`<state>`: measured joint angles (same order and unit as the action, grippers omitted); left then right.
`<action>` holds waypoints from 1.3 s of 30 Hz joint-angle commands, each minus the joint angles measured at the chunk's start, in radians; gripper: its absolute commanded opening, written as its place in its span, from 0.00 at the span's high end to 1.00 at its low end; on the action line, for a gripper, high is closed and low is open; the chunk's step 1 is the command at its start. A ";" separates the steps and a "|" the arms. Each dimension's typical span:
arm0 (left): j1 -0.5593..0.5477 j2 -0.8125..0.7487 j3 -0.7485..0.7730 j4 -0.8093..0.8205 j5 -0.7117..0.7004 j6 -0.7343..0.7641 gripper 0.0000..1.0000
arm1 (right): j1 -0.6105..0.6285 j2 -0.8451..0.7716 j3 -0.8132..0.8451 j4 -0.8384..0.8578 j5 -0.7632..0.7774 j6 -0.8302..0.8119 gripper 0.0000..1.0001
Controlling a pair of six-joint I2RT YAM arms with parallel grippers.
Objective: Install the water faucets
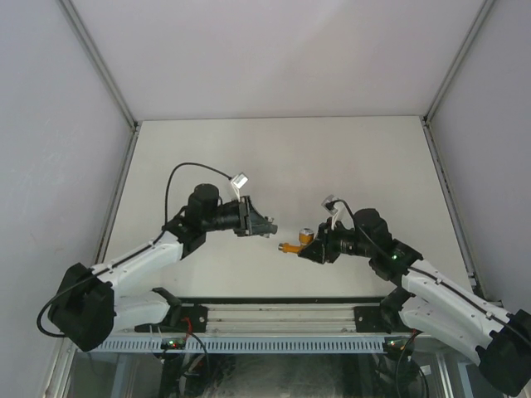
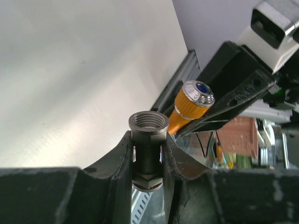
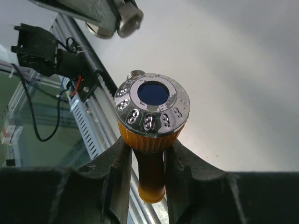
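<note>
While both parts are being carried clear of the tabletop (image 1: 274,157), neither is resting on it; the pair is hanging above its middle, rather nearer the near edge, with a small gap lying between them.

Holding: the left hand (image 1: 270,227) is pinching the grey fitting (image 2: 148,140) across its barrel, jaws nearly closed on it, the threaded mouth standing out past them; the right hand (image 1: 307,247) is clamping the orange tap body (image 3: 150,130) just under its cap, jaws drawn close against the barrel.

Risks, as judged: tap stub and fitting mouth are not looking coaxial, so meeting at an angle is risking cross-threading or jamming; both barrels are round and smooth, so a twist is liable to be spinning a part inside its hand rather than turning the thread; an off-axis push could be levering either piece out of its narrow grip and dropping it onto the tabletop; the two hands are crowding each other and may be colliding before the threads are engaging.

Description, grey fitting: short dull-steel sleeve; internally threaded mouth; hexagonal nut at the other end.

Description, orange tap body: orange barrel; chromed knob cap with blue centre disc and raised markings round the rim; small threaded metal stub showing beyond the cap.
</note>
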<state>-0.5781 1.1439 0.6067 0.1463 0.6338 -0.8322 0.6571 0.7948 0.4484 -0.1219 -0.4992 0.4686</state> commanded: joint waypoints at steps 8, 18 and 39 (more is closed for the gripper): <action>-0.106 0.059 0.086 0.061 0.140 0.064 1.00 | -0.014 -0.019 0.060 0.164 -0.038 0.075 1.00; -0.106 0.010 0.090 0.027 0.072 0.077 1.00 | -0.020 -0.029 0.061 0.215 -0.046 0.118 1.00; -0.026 -0.326 0.096 0.062 -0.010 -0.044 1.00 | -0.056 -0.356 0.076 0.273 0.068 0.107 1.00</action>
<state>-0.6094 0.8585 0.6605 0.0933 0.6048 -0.7895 0.6250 0.4522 0.4606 0.0498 -0.4294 0.5694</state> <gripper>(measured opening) 0.287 0.276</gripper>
